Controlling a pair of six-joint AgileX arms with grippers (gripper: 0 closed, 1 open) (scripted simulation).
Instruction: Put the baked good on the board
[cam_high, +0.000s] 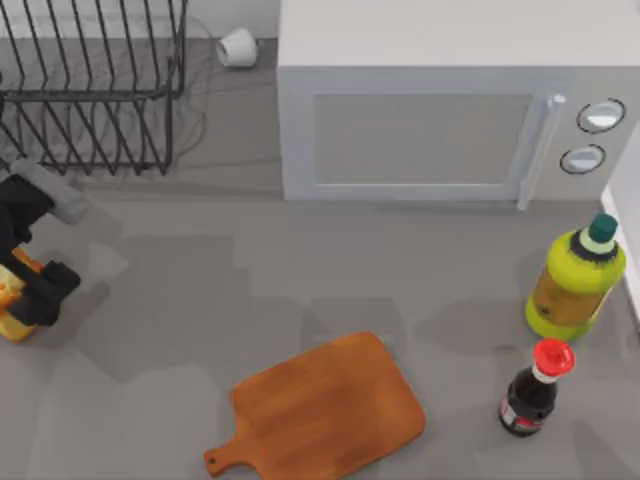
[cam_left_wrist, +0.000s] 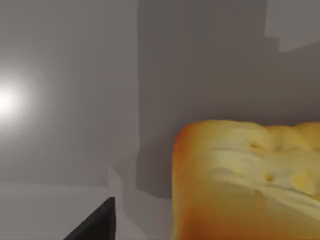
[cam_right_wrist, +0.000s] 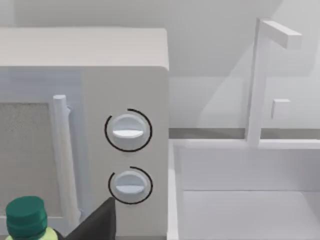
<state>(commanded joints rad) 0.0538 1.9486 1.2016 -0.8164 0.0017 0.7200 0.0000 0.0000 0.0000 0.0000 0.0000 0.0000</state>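
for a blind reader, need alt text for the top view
The left gripper is at the table's left edge on the baked good, far from the empty board at front centre. A microwave, dish rack and two bottles stand around.

Grey worktop (cam_high: 200, 300) carries: wire rack (cam_high: 90, 90) and microwave (cam_high: 430, 130) (both at rear), cutting board (cam_high: 325, 405) at front centre, yellow-green bottle (cam_high: 573, 282) and dark red-capped bottle (cam_high: 533, 390) at right.
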